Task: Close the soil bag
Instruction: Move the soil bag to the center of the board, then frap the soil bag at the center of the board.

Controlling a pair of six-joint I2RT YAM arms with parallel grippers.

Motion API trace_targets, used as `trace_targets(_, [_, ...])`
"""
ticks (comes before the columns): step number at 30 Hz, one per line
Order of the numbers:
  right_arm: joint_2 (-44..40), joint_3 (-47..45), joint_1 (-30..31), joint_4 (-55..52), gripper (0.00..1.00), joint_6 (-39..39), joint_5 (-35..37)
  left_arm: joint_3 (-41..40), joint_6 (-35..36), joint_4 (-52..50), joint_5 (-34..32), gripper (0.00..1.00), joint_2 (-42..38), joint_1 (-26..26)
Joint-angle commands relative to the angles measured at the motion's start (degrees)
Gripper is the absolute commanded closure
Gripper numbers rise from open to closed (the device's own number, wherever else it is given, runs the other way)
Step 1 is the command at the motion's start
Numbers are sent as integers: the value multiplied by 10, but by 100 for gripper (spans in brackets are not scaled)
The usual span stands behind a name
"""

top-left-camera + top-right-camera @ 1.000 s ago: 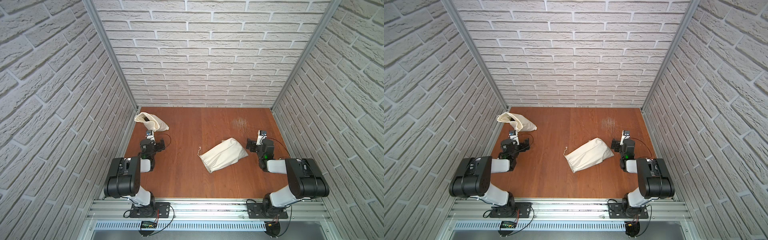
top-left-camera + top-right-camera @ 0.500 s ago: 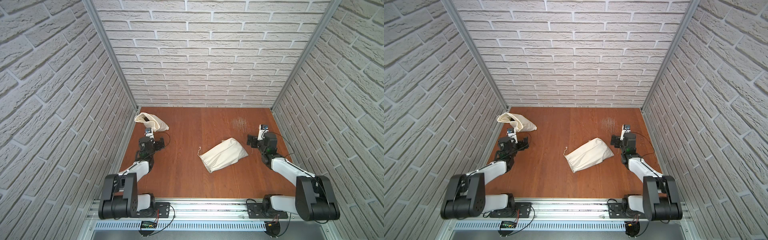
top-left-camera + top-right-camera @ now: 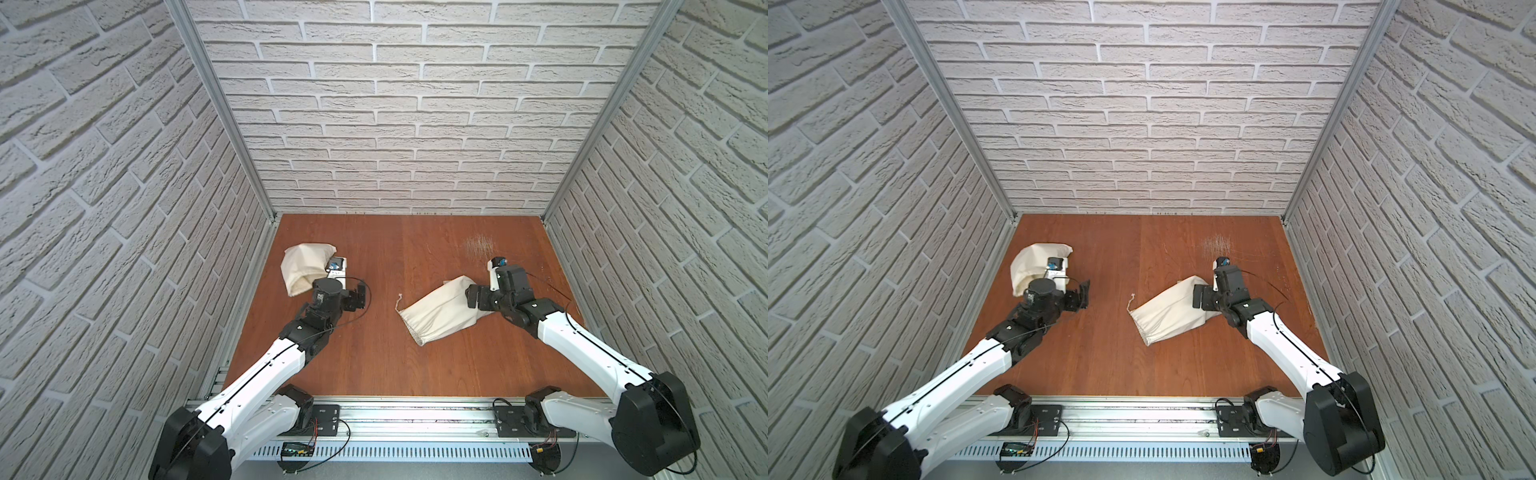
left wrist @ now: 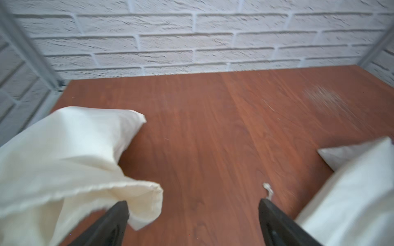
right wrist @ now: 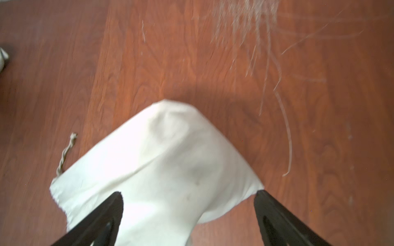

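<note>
Both white-and-black robot arms have unfolded since a second ago. Their elbows were then bunched up near the front rail, and now the forearms reach out long and low over the reddish-brown wooden counter (image 3: 374, 365). The far-left bag has shifted towards the front; the middle one has not.

The left arm (image 3: 274, 365) stretches diagonally from the front-left base towards the far left part of the counter, with its wrist turned towards the middle. The right arm (image 3: 582, 345) runs from the front-right base up to the right side, with its wrist bent inward.

A cream cloth drawstring bag (image 3: 436, 316), the one both tools face, lies flat and slanted in the middle of the counter in both top views. Its gathered mouth points to the front left. A second cream cloth bag with a gaping mouth (image 3: 301, 266) sits near the far-left corner, just behind the left wrist.

The left tool (image 3: 360, 297) has come out from beside that second bag to sit over bare wood between the two bags. Its jaws are spread wide and hold nothing. The right tool (image 3: 471, 297) has advanced over the far right end of the drawstring bag. Its jaws are also fully apart, straddling the cloth in the right wrist view without gripping it; whether they touch it I cannot tell.

A short knotted beige cord (image 3: 400, 298) trails from the bag's mouth.
</note>
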Motion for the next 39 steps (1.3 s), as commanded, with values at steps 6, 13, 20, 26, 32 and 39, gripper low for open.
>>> trace_targets(6, [28,-72,51,30,21,75,-4,29,-62,9,28,2,161,-90])
trace_targets(13, [203,18,5,108,40,40,60,67,-74,48,67,2,259,-93])
trace_targets(20, [340,158,-36,122,40,-14,67,130,-47,39,128,2,339,-88])
trace_targets(26, [206,92,-16,74,29,-54,81,146,-32,35,177,10,358,-55])
trace_targets(32, [89,35,46,59,20,-39,63,179,-55,60,261,18,399,7])
trace_targets(39, [243,155,150,57,16,15,105,205,-65,71,246,17,418,41])
